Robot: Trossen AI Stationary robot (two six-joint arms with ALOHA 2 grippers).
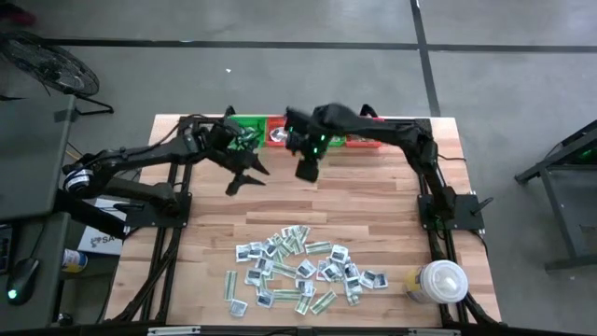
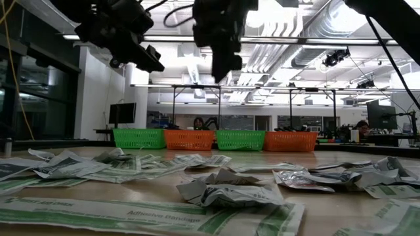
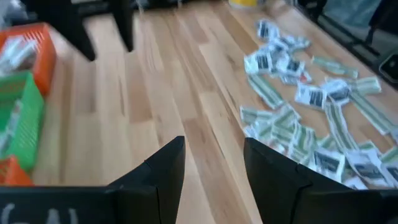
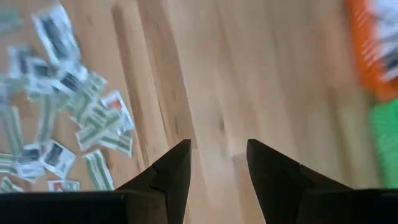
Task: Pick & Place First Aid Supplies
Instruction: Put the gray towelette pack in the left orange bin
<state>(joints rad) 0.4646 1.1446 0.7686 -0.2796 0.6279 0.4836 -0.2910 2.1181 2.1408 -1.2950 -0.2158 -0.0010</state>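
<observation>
Your left gripper [image 3: 214,171] and right gripper [image 4: 217,168] hang apart, empty. An orange basket [image 3: 34,53] beside the left one holds packets. Flat crinkled first aid supplies [image 1: 298,271] lie ahead of both.

— What sort of place is this?
— A big open lab. Bare ducts [image 2: 308,26] and strip lights run overhead, the floor [image 1: 280,79] is grey concrete.
— Anything else?
— Monitors [image 2: 123,113] and seated people [image 2: 197,122] behind the bench [image 1: 373,201].
</observation>
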